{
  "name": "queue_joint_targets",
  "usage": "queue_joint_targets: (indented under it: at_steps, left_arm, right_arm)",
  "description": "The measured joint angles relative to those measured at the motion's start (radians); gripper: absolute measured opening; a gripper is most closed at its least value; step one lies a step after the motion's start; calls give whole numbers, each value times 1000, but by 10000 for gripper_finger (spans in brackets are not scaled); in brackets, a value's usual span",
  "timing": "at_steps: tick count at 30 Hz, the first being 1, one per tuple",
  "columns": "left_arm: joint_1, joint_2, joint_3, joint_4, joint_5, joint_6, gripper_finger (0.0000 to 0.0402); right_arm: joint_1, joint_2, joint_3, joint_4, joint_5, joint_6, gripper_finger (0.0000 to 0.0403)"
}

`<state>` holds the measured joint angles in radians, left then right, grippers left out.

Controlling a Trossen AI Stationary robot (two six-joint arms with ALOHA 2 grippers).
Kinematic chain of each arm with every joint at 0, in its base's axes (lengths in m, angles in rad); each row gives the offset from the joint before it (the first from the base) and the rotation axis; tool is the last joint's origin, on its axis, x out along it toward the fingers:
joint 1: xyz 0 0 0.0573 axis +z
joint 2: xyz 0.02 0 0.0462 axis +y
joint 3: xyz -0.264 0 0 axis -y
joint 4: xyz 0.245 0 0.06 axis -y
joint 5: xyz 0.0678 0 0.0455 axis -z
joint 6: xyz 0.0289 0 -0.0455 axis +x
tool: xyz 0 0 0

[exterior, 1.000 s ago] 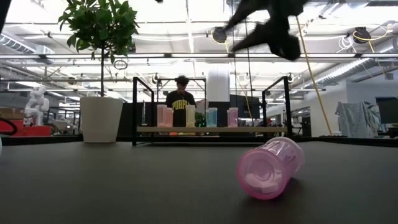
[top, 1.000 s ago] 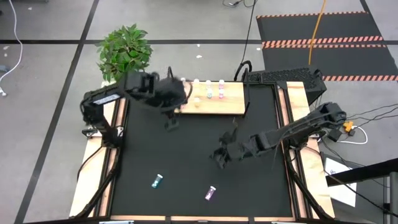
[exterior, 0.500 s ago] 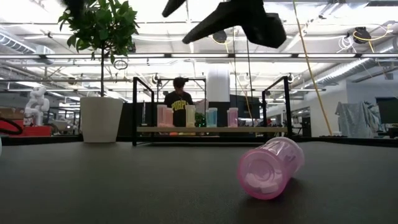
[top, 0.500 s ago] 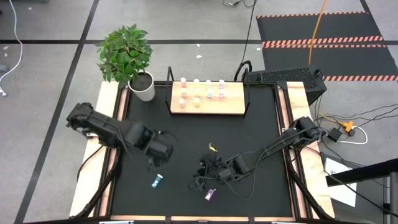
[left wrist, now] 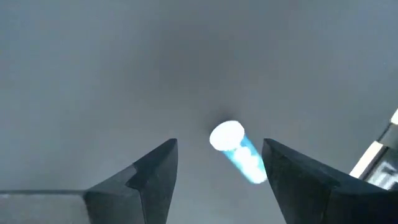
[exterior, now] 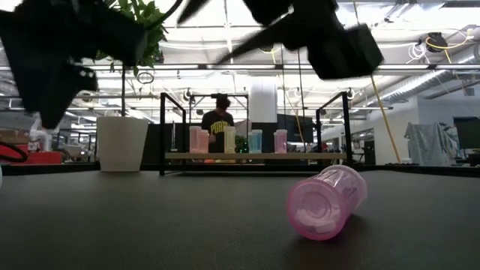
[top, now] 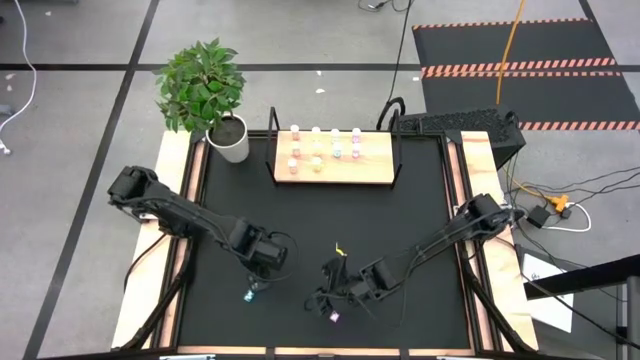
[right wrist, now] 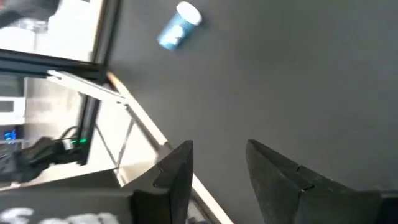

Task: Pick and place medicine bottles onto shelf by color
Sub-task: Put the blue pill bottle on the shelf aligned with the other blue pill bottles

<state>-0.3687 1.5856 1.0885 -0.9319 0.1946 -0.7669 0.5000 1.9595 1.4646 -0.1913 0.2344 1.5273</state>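
A blue-teal medicine bottle (left wrist: 239, 152) lies on its side on the black table, near the front left (top: 250, 293). My left gripper (left wrist: 219, 147) hangs open above it, pointing down, one finger on either side and apart from it. A purple-pink bottle (top: 334, 317) lies on its side near the front edge and is large in the low view (exterior: 326, 201). My right gripper (top: 325, 298) stands open just beside it, slanting down; the right wrist view (right wrist: 219, 149) shows nothing between its fingers. The tan shelf (top: 335, 170) at the far edge carries several upright bottles.
A white plant pot (top: 232, 140) stands at the far left corner beside the shelf. The shelf's black frame posts (exterior: 163, 133) rise at its ends. A person (exterior: 218, 124) stands beyond the table. Wooden side rails (top: 172, 250) border the black mat.
My left gripper has come from in front of the shelf toward the near left and down, tipping steeply downward, and now hangs over the blue-teal bottle. My right gripper has moved toward the near edge and left, to the purple-pink bottle. Neither bottle has moved.
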Motion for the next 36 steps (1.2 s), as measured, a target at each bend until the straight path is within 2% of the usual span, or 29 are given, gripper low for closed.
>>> queue_joint_targets:
  at_steps: [13, 20, 36]
  left_arm:
    - [-35, 0, -209, 227, 78, -162, 232]
    - [-74, 0, -262, 382, 107, -224, 232]
    - [-134, -4, -336, 418, 113, -320, 228]
  right_arm:
    - [41, 24, -1, 0, 52, 107, 141]
    - [39, 24, -1, 5, 52, 112, 141]
    - [34, 24, -1, 53, 49, 112, 141]
